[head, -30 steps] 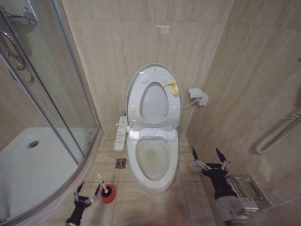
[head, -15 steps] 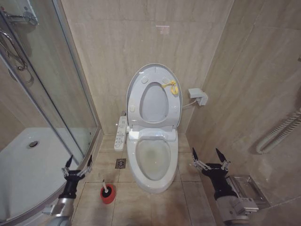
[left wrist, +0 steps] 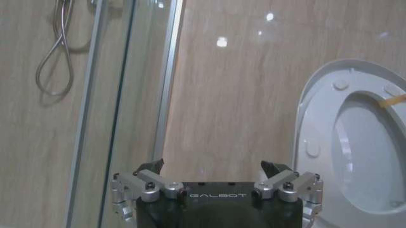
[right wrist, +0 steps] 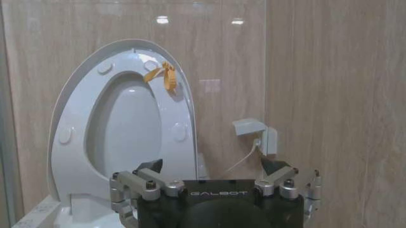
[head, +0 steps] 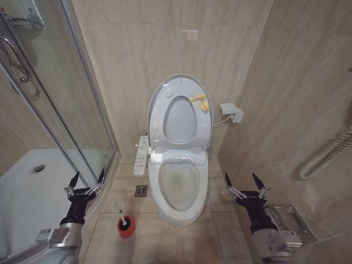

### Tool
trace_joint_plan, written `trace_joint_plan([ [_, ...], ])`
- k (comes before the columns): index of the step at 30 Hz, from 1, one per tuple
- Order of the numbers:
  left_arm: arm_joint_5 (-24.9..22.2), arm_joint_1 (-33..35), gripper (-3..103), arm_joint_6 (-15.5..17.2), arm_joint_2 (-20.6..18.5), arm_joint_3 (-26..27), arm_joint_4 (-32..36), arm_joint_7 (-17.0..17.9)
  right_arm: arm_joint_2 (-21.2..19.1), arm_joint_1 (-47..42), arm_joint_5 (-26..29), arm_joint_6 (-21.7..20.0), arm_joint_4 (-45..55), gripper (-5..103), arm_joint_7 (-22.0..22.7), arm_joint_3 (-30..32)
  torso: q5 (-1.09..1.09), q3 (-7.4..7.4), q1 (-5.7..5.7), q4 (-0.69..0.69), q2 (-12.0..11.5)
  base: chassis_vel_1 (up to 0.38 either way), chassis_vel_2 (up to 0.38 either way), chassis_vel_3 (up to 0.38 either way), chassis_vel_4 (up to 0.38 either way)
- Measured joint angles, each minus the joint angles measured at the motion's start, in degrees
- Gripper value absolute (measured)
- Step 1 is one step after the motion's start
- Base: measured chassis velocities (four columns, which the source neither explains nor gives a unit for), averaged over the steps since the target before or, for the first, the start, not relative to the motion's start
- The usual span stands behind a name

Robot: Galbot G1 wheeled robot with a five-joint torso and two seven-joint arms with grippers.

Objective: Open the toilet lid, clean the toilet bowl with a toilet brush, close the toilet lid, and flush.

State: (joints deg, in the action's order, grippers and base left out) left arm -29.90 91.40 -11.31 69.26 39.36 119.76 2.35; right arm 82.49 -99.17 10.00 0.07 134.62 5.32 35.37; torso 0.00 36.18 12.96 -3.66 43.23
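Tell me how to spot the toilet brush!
Find the white toilet bowl in the middle of the room. On the tiled floor beside it, toward the glass shower, stands the toilet brush: a thin white stick in a small red cup, the only red thing there.

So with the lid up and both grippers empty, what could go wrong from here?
The left gripper hangs open right beside the shower's glass door; a swing could strike it. The toilet brush stands loosely in its small red holder, easy to tip on a grasp. The toilet lid could slam if pushed hard.
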Motion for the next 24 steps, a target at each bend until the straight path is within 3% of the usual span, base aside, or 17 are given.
trace_joint_plan([
  [3, 1.44, 3.26, 100, 6.21, 0.64, 0.61, 5.65, 2.55, 0.00, 0.00, 0.00, 0.00, 0.00, 100, 0.00, 0.00, 0.01, 0.00, 0.00, -0.01, 0.00, 0.000, 0.000, 0.000, 0.000],
  [7, 2.30, 4.49, 100, 8.60, 0.82, 1.18, 7.72, 3.59, 0.00, 0.00, 0.00, 0.00, 0.00, 100, 0.00, 0.00, 0.01, 0.00, 0.00, -0.01, 0.00, 0.000, 0.000, 0.000, 0.000],
  [9, 2.73, 6.07, 100, 11.45, 0.92, 2.04, 10.52, 4.67, 0.00, 0.00, 0.00, 0.00, 0.00, 100, 0.00, 0.00, 0.01, 0.00, 0.00, -0.01, 0.00, 0.000, 0.000, 0.000, 0.000],
  [14, 3.72, 8.32, 100, 13.81, 1.69, 2.68, 13.78, 5.23, 0.00, 0.00, -0.01, 0.00, 0.00, 100, 0.00, 0.00, 0.01, 0.00, 0.00, -0.02, 0.00, 0.000, 0.000, 0.000, 0.000],
  [24, 7.59, 13.59, 100, 14.78, 4.11, 0.83, 17.09, 5.39, 0.00, 0.00, 0.00, 0.00, -0.01, 100, 0.00, 0.00, 0.01, 0.00, 0.00, -0.01, 0.00, 0.000, 0.000, 0.000, 0.000],
])
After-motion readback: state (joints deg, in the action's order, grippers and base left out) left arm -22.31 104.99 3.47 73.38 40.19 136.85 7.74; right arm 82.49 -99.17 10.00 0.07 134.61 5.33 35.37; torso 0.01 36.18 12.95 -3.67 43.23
